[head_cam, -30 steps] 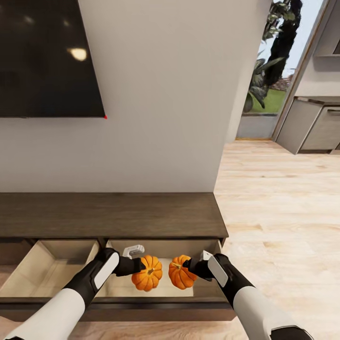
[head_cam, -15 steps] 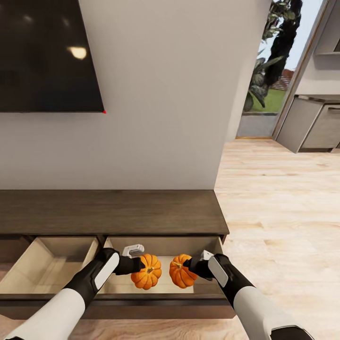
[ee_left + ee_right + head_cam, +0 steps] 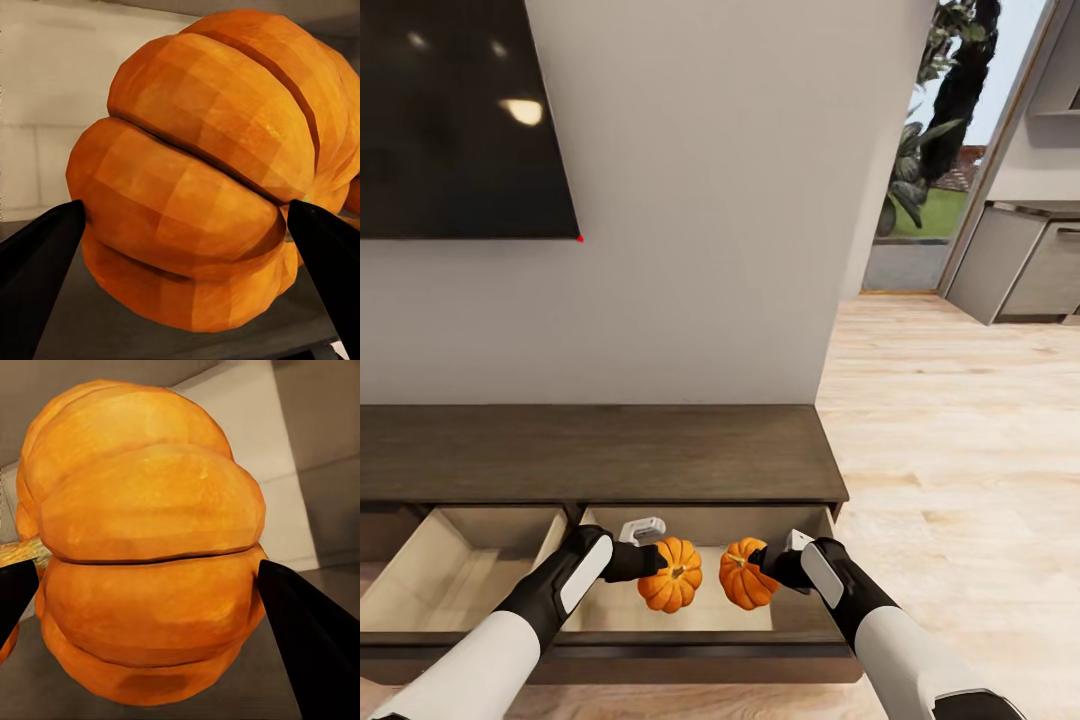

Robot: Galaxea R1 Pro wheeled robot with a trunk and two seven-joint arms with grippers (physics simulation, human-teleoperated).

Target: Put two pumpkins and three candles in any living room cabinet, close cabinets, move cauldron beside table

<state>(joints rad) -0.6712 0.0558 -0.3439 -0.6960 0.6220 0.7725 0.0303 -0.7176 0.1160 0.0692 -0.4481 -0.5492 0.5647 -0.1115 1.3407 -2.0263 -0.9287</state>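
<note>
Nearest the camera, the two white-and-black arms reach forward and down toward the pulled-out drawers. The left claw [image 3: 650, 570] is clamped on the left pumpkin [image 3: 671, 577]; in its wrist view the two dark fingertips [image 3: 41, 240] press against the ribbed sides of that pumpkin [image 3: 202, 165]. The right claw [image 3: 760, 568] grips the right pumpkin [image 3: 743, 575] the same way, with a dark finger [image 3: 307, 630] at either flank of the orange body [image 3: 146, 547]. The two pumpkins sit just beside each other with a narrow gap between them, both held over the pale inside of the right drawer [image 3: 800, 625]. Whether they already rest on the drawer floor or hang a little above it I cannot tell.

Beside it, the left drawer [image 3: 420, 600] is also pulled out, with pale wood showing inside. Above both runs the dark flat top of the cabinet [image 3: 600, 450], standing against a white wall [image 3: 710, 200] that carries a black TV [image 3: 460, 120]. Farther off to the right, the light plank floor [image 3: 960, 420] leads to a doorway with greenery outside and grey units.

By my reading the task is at an early stage: the pumpkins are about to be let go into the cabinet but neither is released. Still left are the release, the three candles, shutting both drawers, and setting the cauldron by the table.
</note>
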